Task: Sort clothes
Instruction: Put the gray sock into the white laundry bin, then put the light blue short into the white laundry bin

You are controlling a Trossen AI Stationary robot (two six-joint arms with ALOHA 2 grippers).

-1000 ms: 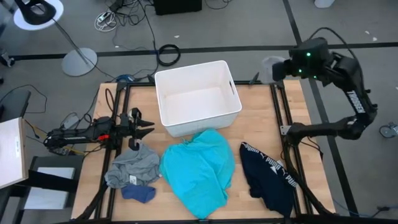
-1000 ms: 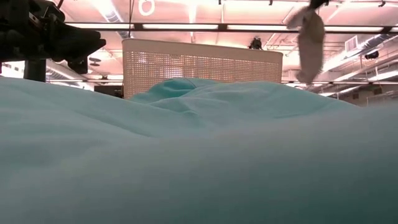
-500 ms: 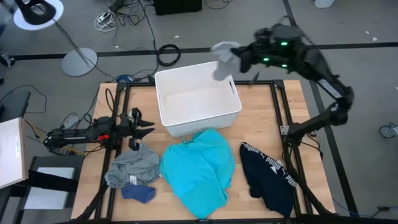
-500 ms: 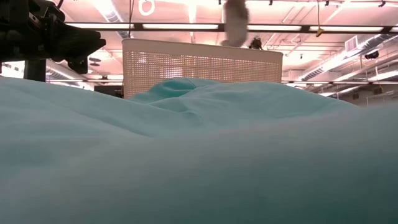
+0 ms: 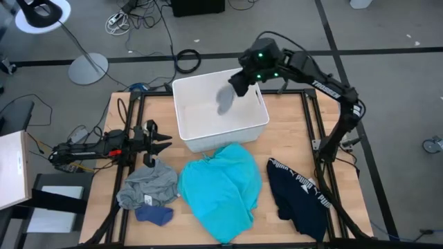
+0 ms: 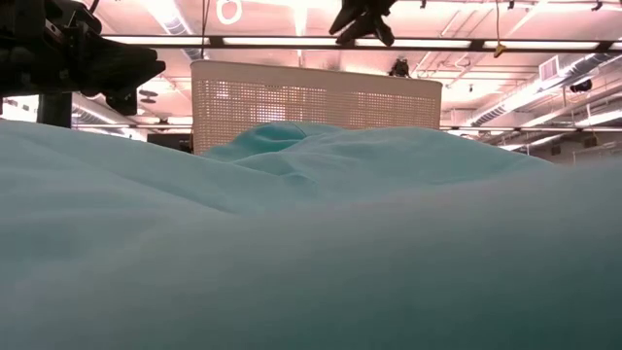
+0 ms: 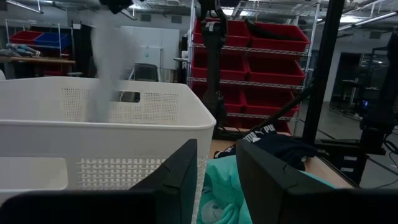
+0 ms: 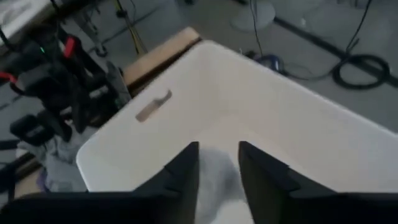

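My right gripper [image 5: 237,86] hangs open over the far right part of the white bin [image 5: 221,138]. A small grey piece [image 5: 225,101] drops below it inside the bin, blurred and free of the fingers. Through the gap of my right gripper [image 8: 217,163], the right wrist view shows the grey piece [image 8: 219,177] and the bin floor. On the table in front of the bin lie a turquoise garment [image 5: 221,190], a navy one with a white-lettered band [image 5: 301,197], a grey one [image 5: 147,183] and a small blue piece [image 5: 156,216]. My left gripper [image 5: 163,143] waits open at the table's left.
The bin stands at the table's far middle, its perforated wall [image 7: 124,168] close in front of my left gripper [image 7: 217,180]. The turquoise garment [image 6: 292,243] fills most of the low view. Cables and a lamp base [image 5: 88,68] lie on the floor beyond the table.
My right gripper has swung from beyond the table's far right corner toward the left, coming over the bin with the small grey piece hanging from it. It has let go, and the piece now falls into the bin.
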